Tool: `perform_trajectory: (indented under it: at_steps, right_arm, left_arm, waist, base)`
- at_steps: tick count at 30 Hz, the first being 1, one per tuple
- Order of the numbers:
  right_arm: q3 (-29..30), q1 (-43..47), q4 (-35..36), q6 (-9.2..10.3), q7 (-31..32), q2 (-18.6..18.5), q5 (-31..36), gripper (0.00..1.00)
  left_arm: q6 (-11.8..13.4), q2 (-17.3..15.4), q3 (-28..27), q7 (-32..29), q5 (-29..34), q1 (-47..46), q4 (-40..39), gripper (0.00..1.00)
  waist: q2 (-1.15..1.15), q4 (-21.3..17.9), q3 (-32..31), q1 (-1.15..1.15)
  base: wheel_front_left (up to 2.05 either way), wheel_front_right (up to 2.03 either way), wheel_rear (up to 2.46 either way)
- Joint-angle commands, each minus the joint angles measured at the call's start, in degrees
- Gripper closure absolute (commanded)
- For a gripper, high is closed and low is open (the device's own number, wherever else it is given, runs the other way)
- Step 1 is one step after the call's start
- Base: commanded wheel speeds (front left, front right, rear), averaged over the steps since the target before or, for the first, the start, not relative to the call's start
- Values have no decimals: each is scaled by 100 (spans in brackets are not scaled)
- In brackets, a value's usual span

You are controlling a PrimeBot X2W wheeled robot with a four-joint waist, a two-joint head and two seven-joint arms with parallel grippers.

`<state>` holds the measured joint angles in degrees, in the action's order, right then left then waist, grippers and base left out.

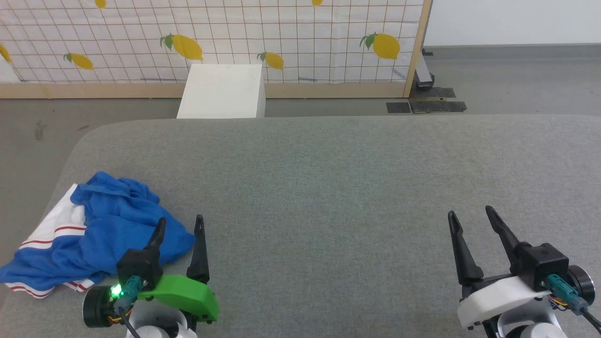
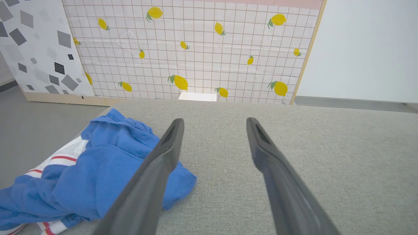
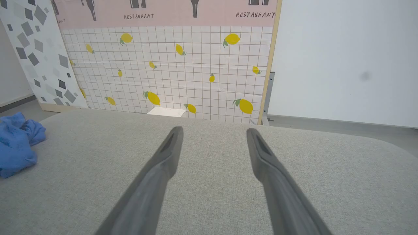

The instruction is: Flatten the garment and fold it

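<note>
Bunched garment (image 1: 112, 220) — front lost in folds, edge behind left claw (image 1: 181, 218).

Lab mock-up: freestanding printed lemon-tile backdrop (image 3: 169, 71), terrazzo-print panel (image 3: 36, 55), bare grey floor (image 1: 516, 80), plain white wall (image 3: 343, 58).

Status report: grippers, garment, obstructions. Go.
Garment crumpled at left end of grey cushion, not yet flattened. Left gripper open, empty, beside it. Right gripper open, empty, well off to the right. No obstruction seen.
</note>
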<state>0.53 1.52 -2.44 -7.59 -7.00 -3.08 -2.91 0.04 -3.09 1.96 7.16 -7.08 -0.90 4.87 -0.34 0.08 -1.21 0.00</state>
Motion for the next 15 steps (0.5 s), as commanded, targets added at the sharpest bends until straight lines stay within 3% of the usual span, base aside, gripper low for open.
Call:
perform_trajectory:
  at_steps: [1, 15]
  right_arm:
    - [15, 67, -23, 5, -68, 10, -42, 0]
    - [33, 100, -78, 6, -233, 12, -86, 0]
  left_arm:
    - [-27, -15, -15, 56, -92, -2, 27, 0]
    - [-52, -5, -4, 221, -212, 15, 151, 0]
  waist:
    - [17, -3, -3, 0]
    - [21, -16, -53, 0]
  base:
    - [0, 0, 0]
    - [0, 0, 0]
